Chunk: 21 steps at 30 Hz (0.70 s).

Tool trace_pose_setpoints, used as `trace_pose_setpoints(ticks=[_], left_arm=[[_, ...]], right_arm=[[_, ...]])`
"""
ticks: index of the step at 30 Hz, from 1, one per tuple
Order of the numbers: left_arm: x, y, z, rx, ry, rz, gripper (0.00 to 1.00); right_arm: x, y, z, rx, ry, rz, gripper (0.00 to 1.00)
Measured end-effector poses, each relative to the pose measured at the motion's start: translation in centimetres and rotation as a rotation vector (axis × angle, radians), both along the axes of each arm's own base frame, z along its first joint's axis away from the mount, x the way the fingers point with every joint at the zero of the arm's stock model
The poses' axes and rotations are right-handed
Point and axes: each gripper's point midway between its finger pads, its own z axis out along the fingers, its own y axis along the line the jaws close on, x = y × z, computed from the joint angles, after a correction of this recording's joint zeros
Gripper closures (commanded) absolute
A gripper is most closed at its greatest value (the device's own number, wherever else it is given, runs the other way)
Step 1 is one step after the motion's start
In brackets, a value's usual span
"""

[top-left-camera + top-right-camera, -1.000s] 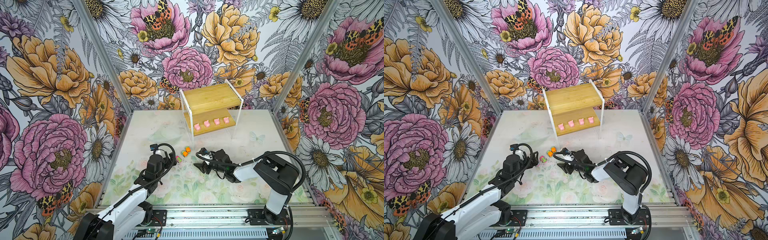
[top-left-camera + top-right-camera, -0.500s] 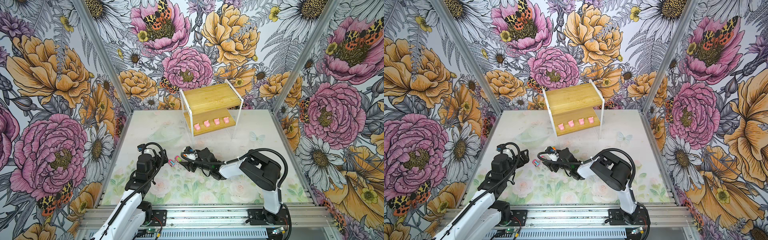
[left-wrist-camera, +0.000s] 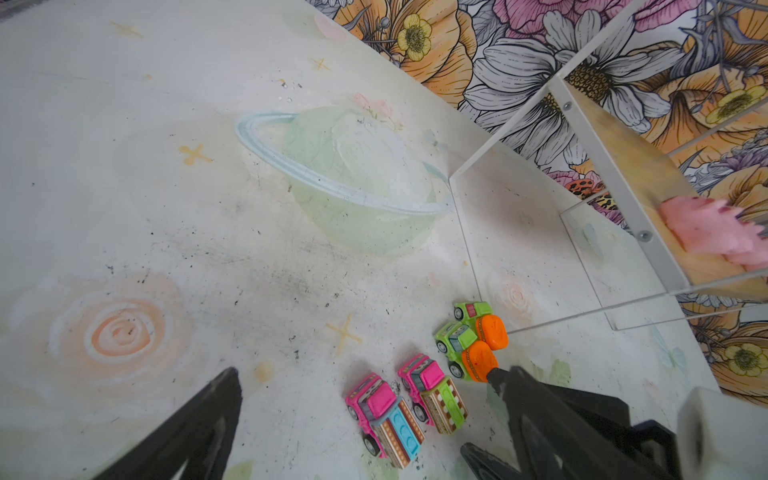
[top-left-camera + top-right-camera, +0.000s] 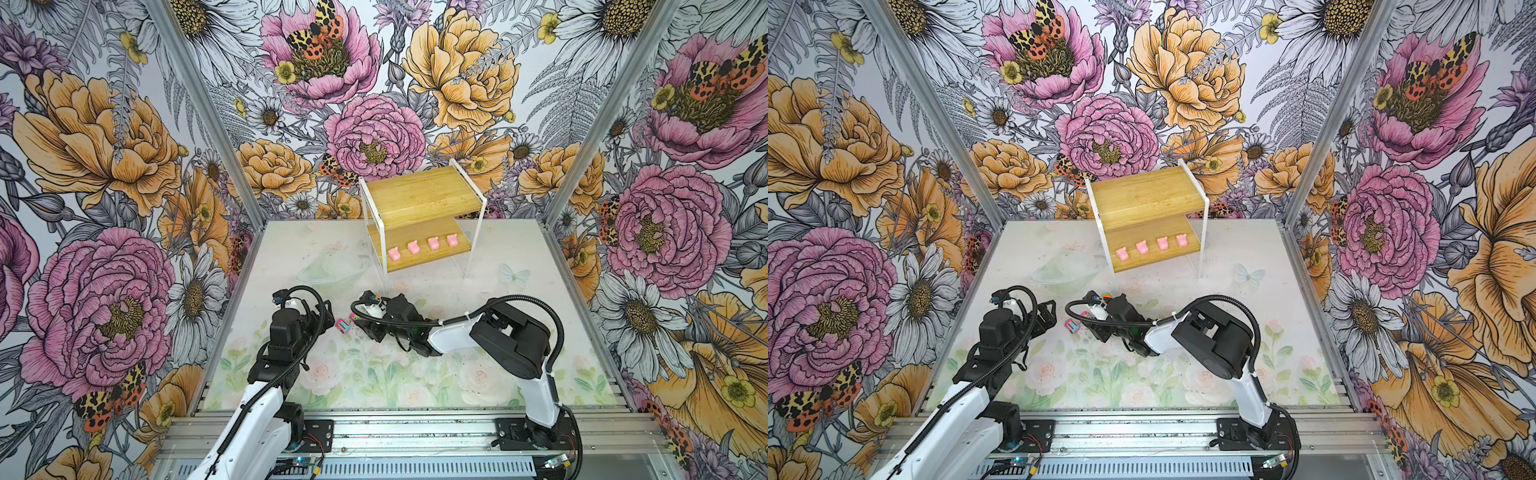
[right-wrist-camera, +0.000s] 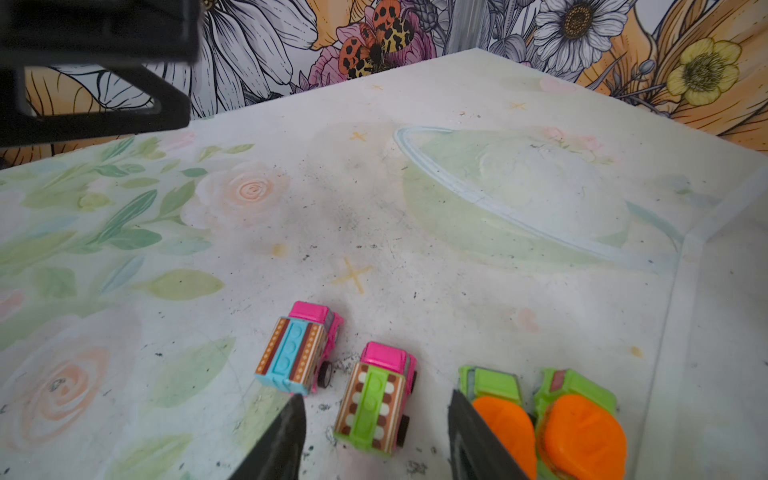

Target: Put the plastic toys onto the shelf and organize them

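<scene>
Four pink pig figures (image 4: 413, 247) stand in a row on the lower board of the bamboo shelf (image 4: 419, 195). Four toy cars sit close together on the mat. My right gripper (image 5: 374, 397) is open and straddles the pink car with the green back (image 5: 374, 415), with a gap on each side. The pink car with the teal back (image 5: 297, 349) lies just outside one finger; two orange-and-green cars (image 5: 498, 415) lie outside the other. My left gripper (image 3: 370, 374) is wide open and holds nothing, a little left of the teal-backed car (image 4: 343, 326).
The shelf's thin white frame leg (image 3: 461, 232) stands close behind the orange-and-green cars (image 3: 482, 328). Flowered walls with metal corner posts (image 4: 232, 166) close in the mat on three sides. A metal rail (image 4: 395, 424) runs along the front.
My right gripper has slid left over the cars and its jaws have narrowed around the green-backed pink car. The left arm has drawn back to the left, still wide open.
</scene>
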Motion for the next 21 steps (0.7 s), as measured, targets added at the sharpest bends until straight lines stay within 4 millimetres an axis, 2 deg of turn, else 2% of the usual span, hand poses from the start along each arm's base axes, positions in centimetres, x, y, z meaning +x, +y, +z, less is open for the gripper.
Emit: trace_pose_setpoints(ticks=[5, 11, 21], left_arm=[[-0.1, -0.1, -1.0, 0.0, 0.031, -0.007, 0.01], [0.0, -0.3, -1.0, -0.004, 0.029, -0.015, 0.01], [0.0, -0.2, -0.9, -0.005, 0.026, -0.013, 0.01]], right_arm=[[-0.3, 0.2, -0.9, -0.016, 0.012, 0.007, 0.47], [-0.2, 0.3, -2.4, -0.046, 0.032, 0.004, 0.47], [0.3, 1.0, -2.5, -0.04, 0.03, 0.002, 0.47]])
